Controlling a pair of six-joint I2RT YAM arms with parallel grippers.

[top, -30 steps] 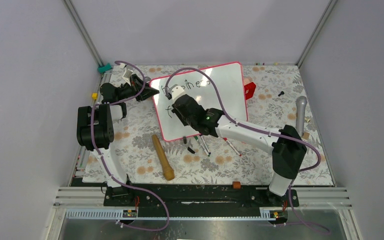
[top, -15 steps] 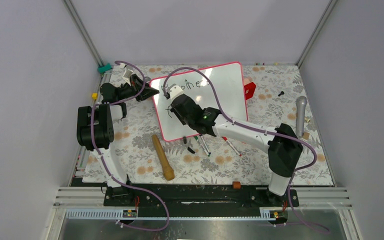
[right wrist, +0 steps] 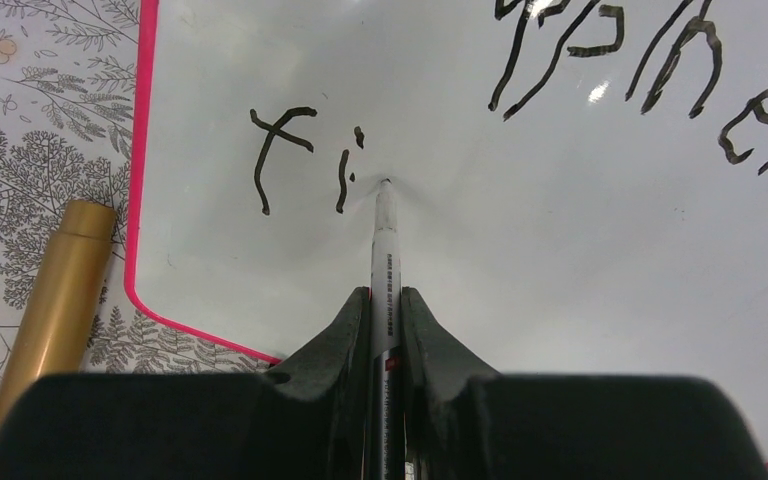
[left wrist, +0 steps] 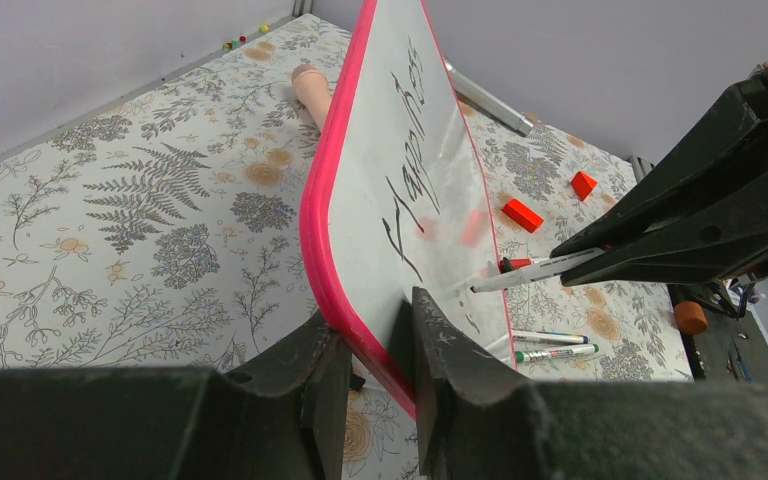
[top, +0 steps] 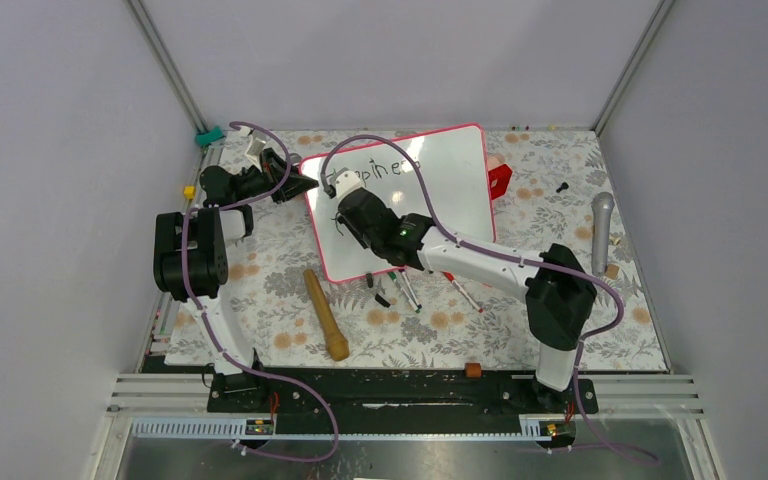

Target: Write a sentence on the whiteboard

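The whiteboard [top: 450,190], white with a pink-red frame, stands tilted on the floral table. My left gripper [top: 305,185] is shut on its left edge near the corner, with the frame pinched between the fingers in the left wrist view [left wrist: 375,320]. My right gripper [top: 345,212] is shut on a white marker [right wrist: 385,240] whose black tip touches the board just right of "fi" [right wrist: 300,160], the sentence's second line. The first line reads "Happines" [left wrist: 415,150]. The marker [left wrist: 535,270] also shows in the left wrist view. My right arm hides part of the writing from above.
A gold microphone [top: 326,315] lies in front of the board's near-left corner. Loose markers [top: 407,290] and a black cap [top: 381,298] lie by its near edge. A red block [top: 500,178] sits right of the board. A silver microphone [top: 600,230] lies at the far right.
My right gripper with the marker has shifted a little left and farther away over the board. The left gripper and the board have not moved.
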